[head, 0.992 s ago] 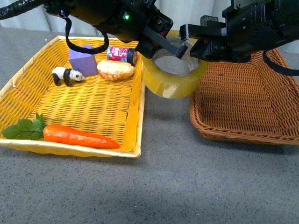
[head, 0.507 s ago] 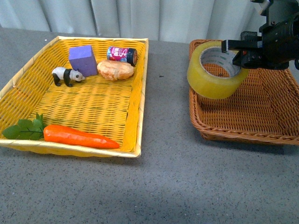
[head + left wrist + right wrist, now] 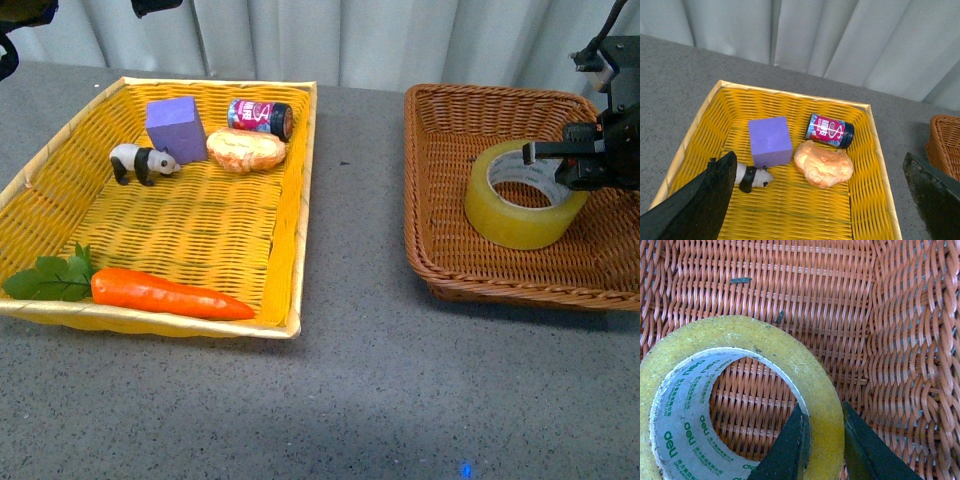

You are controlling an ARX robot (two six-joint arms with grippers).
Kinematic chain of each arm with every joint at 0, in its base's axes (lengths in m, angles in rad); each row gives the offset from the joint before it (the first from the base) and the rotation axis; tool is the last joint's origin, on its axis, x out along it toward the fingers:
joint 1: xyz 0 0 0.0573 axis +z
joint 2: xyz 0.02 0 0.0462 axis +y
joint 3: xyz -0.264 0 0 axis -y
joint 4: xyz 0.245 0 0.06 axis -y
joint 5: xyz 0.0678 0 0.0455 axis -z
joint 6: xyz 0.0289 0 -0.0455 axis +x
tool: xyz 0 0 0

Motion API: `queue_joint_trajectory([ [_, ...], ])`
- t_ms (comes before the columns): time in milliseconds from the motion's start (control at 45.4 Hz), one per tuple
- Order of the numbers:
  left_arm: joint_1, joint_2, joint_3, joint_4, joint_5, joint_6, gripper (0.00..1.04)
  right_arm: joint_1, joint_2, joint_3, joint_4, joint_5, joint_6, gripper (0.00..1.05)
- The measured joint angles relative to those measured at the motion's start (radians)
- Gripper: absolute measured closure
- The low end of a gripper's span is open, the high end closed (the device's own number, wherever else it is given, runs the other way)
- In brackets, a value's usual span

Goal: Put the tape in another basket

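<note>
The tape (image 3: 518, 213), a wide yellowish roll with a white printed core, sits low inside the brown wicker basket (image 3: 470, 270) on the right. My right gripper (image 3: 572, 168) is opening on the roll's far right wall, one finger inside the core and one outside. In the right wrist view the two dark fingers (image 3: 790, 450) straddle the roll's yellow rim (image 3: 765, 345) above the basket's weave (image 3: 900, 340). My left gripper (image 3: 820, 200) is open and empty, high above the yellow tray (image 3: 860, 200); only a bit of the left arm shows at the front view's top left.
The yellow tray (image 3: 290, 240) on the left holds a purple block (image 3: 176, 127), a toy panda (image 3: 143, 161), a bread roll (image 3: 246, 150), a can (image 3: 260, 115) and a carrot (image 3: 165, 293) with leaves. Grey table lies between the two baskets. A curtain hangs behind.
My right gripper carried the tape from the gap between the baskets rightward and down into the brown basket. The left arm let go and withdrew up and to the left.
</note>
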Motion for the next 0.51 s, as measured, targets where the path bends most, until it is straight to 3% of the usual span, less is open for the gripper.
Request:
queue_joint_trajectory([
  [132, 0.003, -0.001, -0.011, 0.002, -0.03, -0.003, 0.07, -0.005, 0.002, -0.01, 0.018, 0.0, -0.004, 0.81],
  [353, 0.017, -0.025, -0.045, 0.039, -0.145, -0.02, 0.07, -0.025, -0.084, -0.121, 0.16, -0.025, -0.027, 0.37],
  [397, 0.028, -0.027, -0.066, 0.089, -0.11, -0.002, 0.1, -0.031, -0.112, -0.138, 0.177, -0.026, -0.026, 0.28],
  [419, 0.036, -0.027, -0.101, 0.191, -0.042, 0.031, 0.15, -0.034, -0.124, -0.14, 0.181, -0.025, -0.026, 0.22],
  [441, 0.044, -0.03, -0.14, 0.285, 0.014, 0.068, 0.21, -0.037, -0.123, -0.164, 0.268, -0.02, -0.016, 0.22],
  [507, 0.053, -0.056, -0.229, 0.431, 0.063, 0.134, 0.33, -0.043, -0.106, -0.28, 0.654, -0.012, -0.012, 0.34],
])
